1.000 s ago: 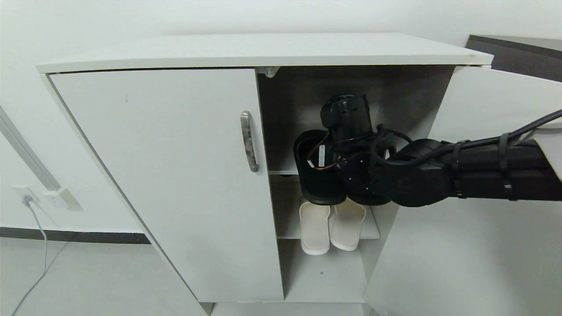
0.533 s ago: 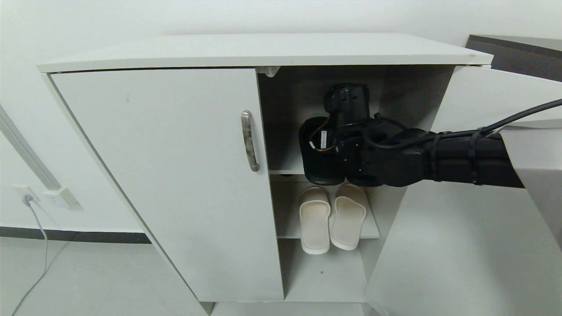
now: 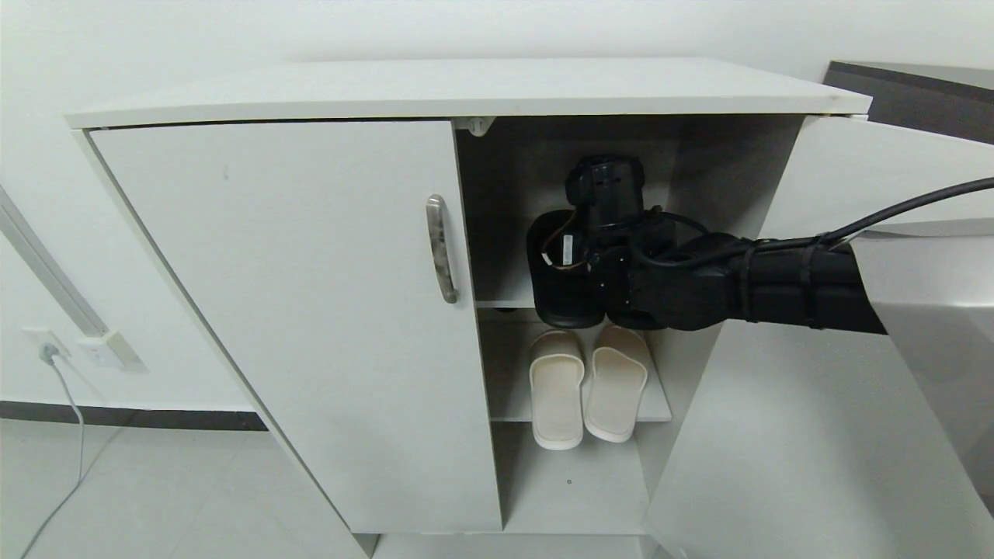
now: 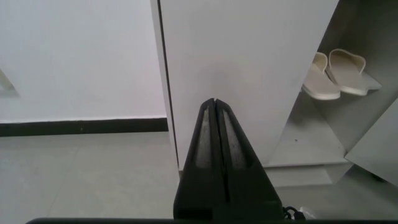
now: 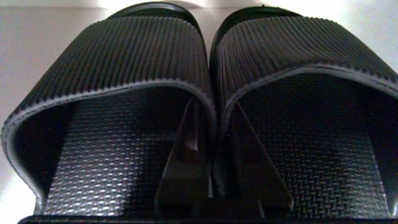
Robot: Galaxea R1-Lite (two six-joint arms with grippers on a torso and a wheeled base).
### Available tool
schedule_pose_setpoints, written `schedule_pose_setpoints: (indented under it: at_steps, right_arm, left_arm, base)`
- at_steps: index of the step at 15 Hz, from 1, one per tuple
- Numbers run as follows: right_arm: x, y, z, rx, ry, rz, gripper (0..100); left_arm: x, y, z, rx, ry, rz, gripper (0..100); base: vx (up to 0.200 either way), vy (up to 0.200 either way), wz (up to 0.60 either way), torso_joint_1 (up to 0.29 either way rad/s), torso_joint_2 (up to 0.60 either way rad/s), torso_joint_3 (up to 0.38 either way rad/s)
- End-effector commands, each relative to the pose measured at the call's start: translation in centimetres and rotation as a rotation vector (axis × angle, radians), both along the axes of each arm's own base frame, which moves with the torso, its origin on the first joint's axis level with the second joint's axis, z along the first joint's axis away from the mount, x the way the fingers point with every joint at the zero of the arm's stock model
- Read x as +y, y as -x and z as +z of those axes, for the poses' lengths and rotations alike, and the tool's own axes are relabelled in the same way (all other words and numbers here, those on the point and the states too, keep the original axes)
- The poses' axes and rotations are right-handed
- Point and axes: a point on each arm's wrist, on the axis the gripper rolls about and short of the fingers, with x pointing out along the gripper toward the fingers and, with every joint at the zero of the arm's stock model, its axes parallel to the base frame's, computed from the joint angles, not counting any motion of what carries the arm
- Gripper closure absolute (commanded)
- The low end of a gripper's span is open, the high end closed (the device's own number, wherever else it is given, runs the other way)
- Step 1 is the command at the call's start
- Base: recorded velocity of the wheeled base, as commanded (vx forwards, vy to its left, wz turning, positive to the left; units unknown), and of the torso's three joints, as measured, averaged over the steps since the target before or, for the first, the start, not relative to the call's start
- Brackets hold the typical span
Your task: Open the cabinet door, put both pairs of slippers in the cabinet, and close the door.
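The white cabinet (image 3: pixel 466 85) has its left door (image 3: pixel 311 310) closed and its right door (image 3: pixel 776 435) swung wide open. My right arm (image 3: pixel 699 291) reaches into the upper compartment, holding the pair of black slippers (image 3: pixel 555 279) at the upper shelf (image 3: pixel 501 303). In the right wrist view my right gripper (image 5: pixel 214 152) is shut on the two inner edges of the black slippers (image 5: pixel 124 81), pinching them side by side. The white slippers (image 3: pixel 557 388) lie on the middle shelf. My left gripper (image 4: pixel 214 106) is shut and holds nothing, low before the closed door, with the white slippers (image 4: pixel 336 68) off to one side.
The closed door carries a metal handle (image 3: pixel 440 248) at its inner edge. The bottom compartment (image 3: pixel 567 489) holds nothing. A wall socket with a cable (image 3: pixel 46 349) sits low on the left wall. A dark counter (image 3: pixel 916 93) stands behind the open door.
My right arm has carried the black slippers deeper into the upper compartment. The white slippers, earlier half covered, now show whole.
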Motion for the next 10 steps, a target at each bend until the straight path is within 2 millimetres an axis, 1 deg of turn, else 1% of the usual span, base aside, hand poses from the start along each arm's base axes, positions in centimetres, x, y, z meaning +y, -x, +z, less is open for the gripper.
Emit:
schedule_pose_setpoints:
  at_steps: [1,4,5,6,8,10]
  right_arm:
    - [0.3,-0.4,-0.7,0.009,0.008,-0.001,100]
    - [0.5,-0.7,-1.0,0.008,0.007,-0.001,100]
    - [0.6,-0.7,-1.1,0.011,0.01,-0.001,0]
    - [0.6,-0.7,-1.2,0.015,0.013,-0.001,0]
    - [0.4,-0.4,-0.9,0.012,0.01,-0.003,0]
    - [0.2,1.0,-0.5,0.022,0.017,0.014,0]
  left_arm:
    - [0.0,0.0,0.0,0.002,0.0,0.0,100]
    - [0.0,0.0,0.0,0.002,0.002,0.0,100]
    - [0.0,0.0,0.0,0.002,0.0,0.0,100]
    - [0.0,0.0,0.0,0.002,0.0,0.0,100]
    - [0.0,0.0,0.0,0.002,0.0,0.0,100]
    - [0.0,0.0,0.0,0.002,0.002,0.0,100]
  base:
    - [0.0,0.0,0.0,0.0,0.0,0.0]
    - [0.0,0.0,0.0,0.0,0.0,0.0]
    - [0.0,0.0,0.0,0.0,0.0,0.0]
    - [0.0,0.0,0.0,0.0,0.0,0.0]
    - [0.0,0.0,0.0,0.0,0.0,0.0]
    - [0.0,0.0,0.0,0.0,0.0,0.0]
